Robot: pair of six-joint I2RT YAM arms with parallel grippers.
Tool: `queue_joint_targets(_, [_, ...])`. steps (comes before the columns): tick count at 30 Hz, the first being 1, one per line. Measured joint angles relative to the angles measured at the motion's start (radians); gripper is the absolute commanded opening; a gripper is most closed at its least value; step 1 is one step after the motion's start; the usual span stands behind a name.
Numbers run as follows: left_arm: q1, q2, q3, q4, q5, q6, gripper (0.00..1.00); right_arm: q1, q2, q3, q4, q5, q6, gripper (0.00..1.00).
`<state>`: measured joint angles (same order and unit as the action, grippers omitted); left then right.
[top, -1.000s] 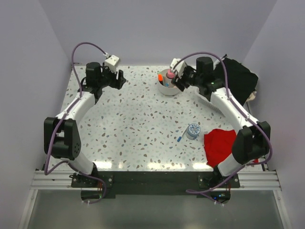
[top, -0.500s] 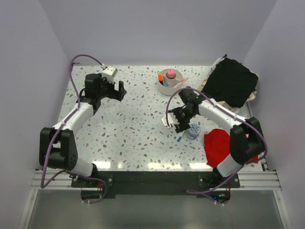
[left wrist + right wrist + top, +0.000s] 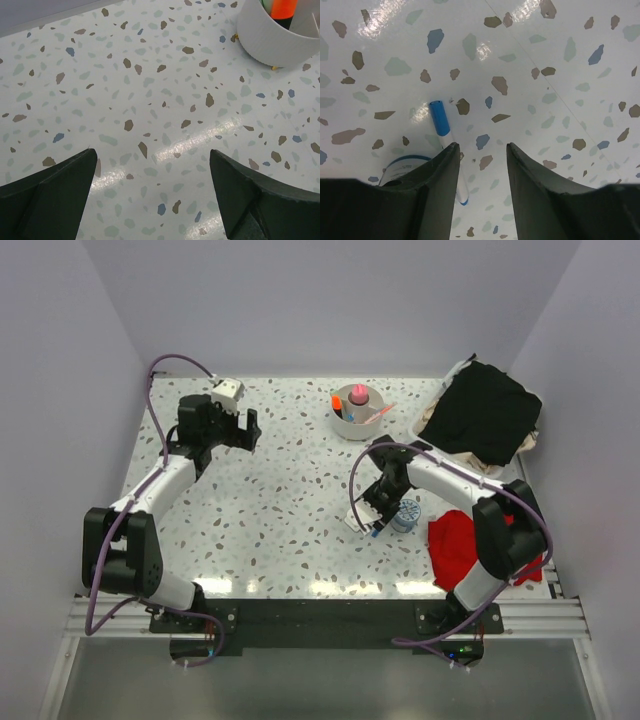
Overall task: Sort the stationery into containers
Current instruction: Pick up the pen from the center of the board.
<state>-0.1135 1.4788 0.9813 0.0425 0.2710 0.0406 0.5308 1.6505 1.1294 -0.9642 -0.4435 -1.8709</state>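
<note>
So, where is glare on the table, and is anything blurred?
Top external: a bright strip of glare along the near edge of the table. Left wrist: a soft glare streak mid-frame, no blur. Right wrist: glare patches at the top edge; the blue-and-white pen is sharp.

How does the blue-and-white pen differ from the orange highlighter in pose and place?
The blue-and-white pen lies flat on the table; the orange highlighter stands on end in the white bowl. The pen is slim, the highlighter thicker. Both are writing tools.
</note>
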Motion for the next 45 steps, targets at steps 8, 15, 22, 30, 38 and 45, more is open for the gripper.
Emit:
queue_joint_targets(8, [0.0,0.003,0.004,-0.003,-0.014,0.0,1.0,0.021,0.0,-0.018,-0.019,0.012,-0.018,0.41])
queue_joint_targets(15, [0.0,0.015,0.014,-0.006,-0.018,0.001,1.0,0.026,0.012,-0.029,-0.044,0.037,-0.018,0.41])
queue_joint_targets(22, [0.0,0.015,0.016,-0.007,-0.019,0.001,1.0,0.026,0.031,-0.051,-0.043,0.042,-0.014,0.37])
queue_joint_targets(30, [0.0,0.023,0.03,-0.007,-0.024,0.005,1.0,0.036,0.052,-0.095,0.0,0.062,0.013,0.27])
queue_joint_targets(38, [0.0,0.044,0.04,-0.008,-0.025,0.004,1.0,0.053,0.061,-0.106,0.036,0.082,0.05,0.0])
queue_joint_targets(45, [0.0,0.067,0.072,-0.01,-0.024,0.005,1.0,0.06,0.072,-0.027,0.041,0.083,0.13,0.0])
